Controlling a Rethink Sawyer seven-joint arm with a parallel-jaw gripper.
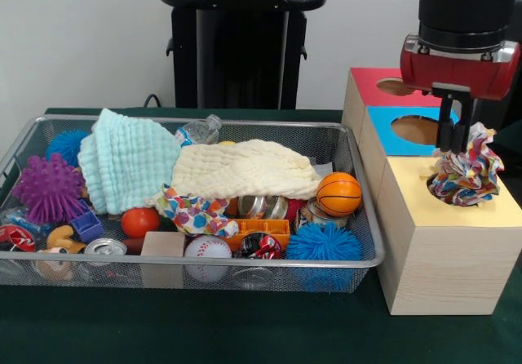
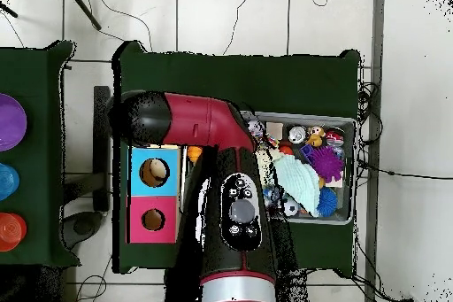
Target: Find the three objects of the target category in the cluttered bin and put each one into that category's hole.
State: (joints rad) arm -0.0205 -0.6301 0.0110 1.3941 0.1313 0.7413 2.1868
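Note:
In the front view my gripper (image 1: 457,145) hangs over the yellow-topped box (image 1: 489,210) at the right. It is shut on a dotted fabric piece (image 1: 468,170), which bunches over the box's round hole (image 1: 431,183) and hides most of it. A second dotted fabric piece (image 1: 192,213) lies in the wire mesh bin (image 1: 204,262), under the front edge of the cream-yellow towel (image 1: 245,168). No third piece shows. In the overhead view the arm (image 2: 232,197) covers the gripper and the yellow box; the bin (image 2: 352,170) shows to its right.
The blue-topped box (image 1: 412,129) and red-topped box (image 1: 383,86) stand behind the yellow one. The bin also holds a mint-green towel (image 1: 126,164), an orange basketball (image 1: 338,193), a purple spiky ball (image 1: 47,188), a baseball (image 1: 207,254), cans and blocks.

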